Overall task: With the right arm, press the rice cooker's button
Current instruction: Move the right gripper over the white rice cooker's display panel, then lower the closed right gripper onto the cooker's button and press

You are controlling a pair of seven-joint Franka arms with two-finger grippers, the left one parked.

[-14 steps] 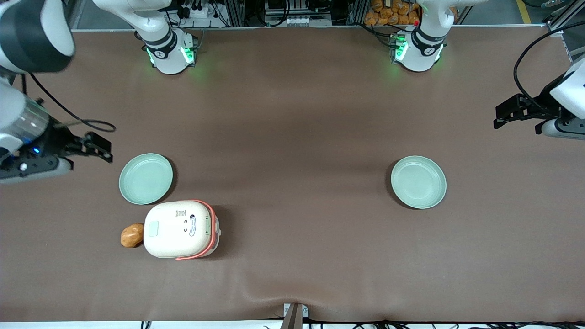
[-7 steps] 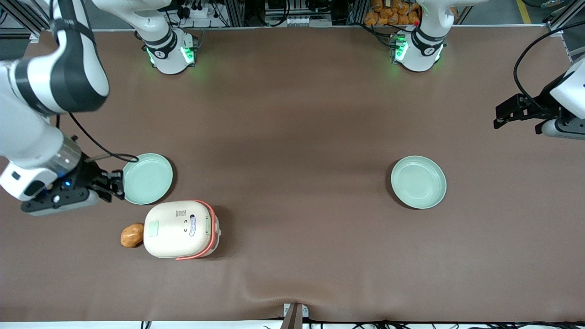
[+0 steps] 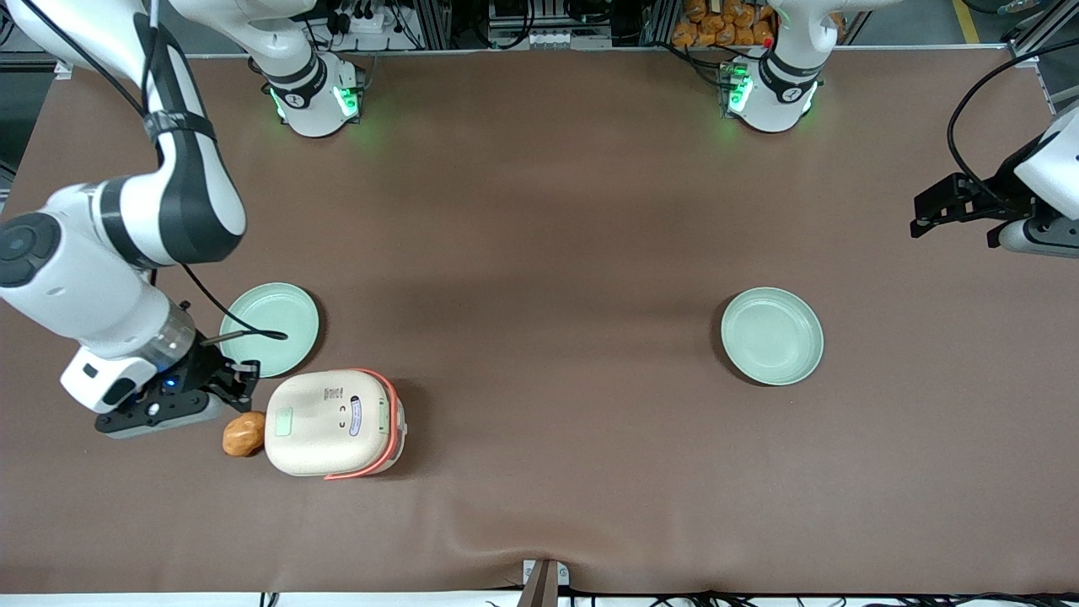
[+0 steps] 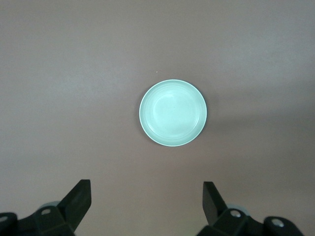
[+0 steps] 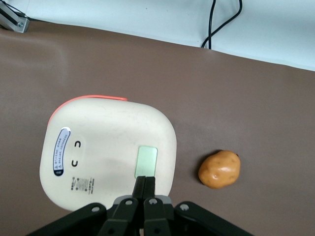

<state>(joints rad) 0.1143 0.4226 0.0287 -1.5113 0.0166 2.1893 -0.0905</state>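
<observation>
The rice cooker point(image 3: 333, 424) is cream with a coral-pink handle band, and its lid is closed. It stands on the brown table near the front camera. A pale green rectangular button point(image 3: 282, 421) sits on the lid at the end toward the working arm. My right gripper point(image 3: 244, 378) hovers beside that end of the cooker, a little farther from the front camera. In the right wrist view the cooker point(image 5: 108, 152) lies above and to the left of the gripper point(image 5: 145, 180). Its fingers are shut together and empty, with their tips at the edge of the button point(image 5: 146, 162).
A brown potato point(image 3: 243, 433) point(image 5: 219, 169) lies against the cooker's end nearest the gripper. A pale green plate point(image 3: 270, 329) sits just farther from the front camera, with the arm's black cable over it. A second plate point(image 3: 771, 335) point(image 4: 173, 112) lies toward the parked arm's end.
The right arm has swung in from the table's end toward the cooker. The gripper has come nearer the front camera, past the plate, to the cooker's button end.
</observation>
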